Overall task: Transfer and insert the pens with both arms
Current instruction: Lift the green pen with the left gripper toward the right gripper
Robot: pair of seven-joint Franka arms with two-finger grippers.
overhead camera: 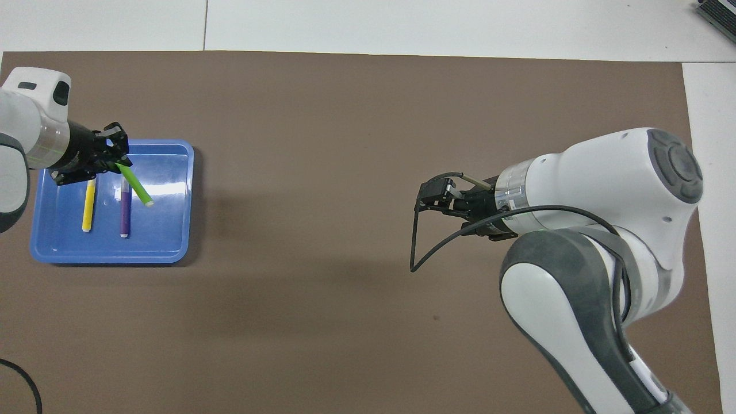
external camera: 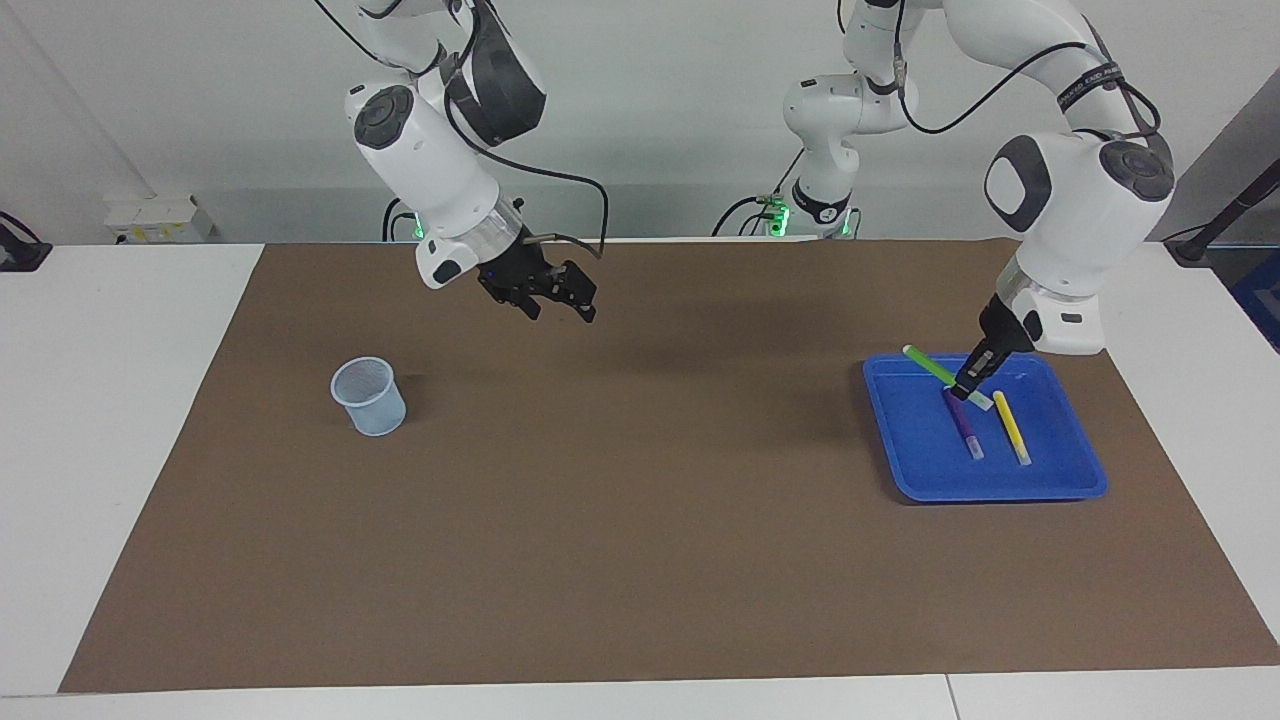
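- The left hand (external camera: 972,386) is closed on the green pen (external camera: 935,370) and holds it in the air over the blue tray (external camera: 1000,487), at the left arm's end of the bench.
- The green pen is tilted; the hand grips it close to one end, and the rest of it sticks out over the tray.
- In the overhead view the left hand (overhead camera: 115,158) is over the tray's edge farther from the robots, and the green pen (overhead camera: 135,185) points from it at a slant toward the tray's middle.
- The purple pen (external camera: 962,422) and the yellow pen (external camera: 1011,426) lie flat in the tray, side by side and apart from each other.
- The right hand (external camera: 560,297) is wide open and holds nothing; it waits in the air over the brown mat (external camera: 640,520).
- A small pale blue mesh cup (external camera: 369,396) stands upright on the mat, toward the right arm's end of the bench, well apart from the tray.
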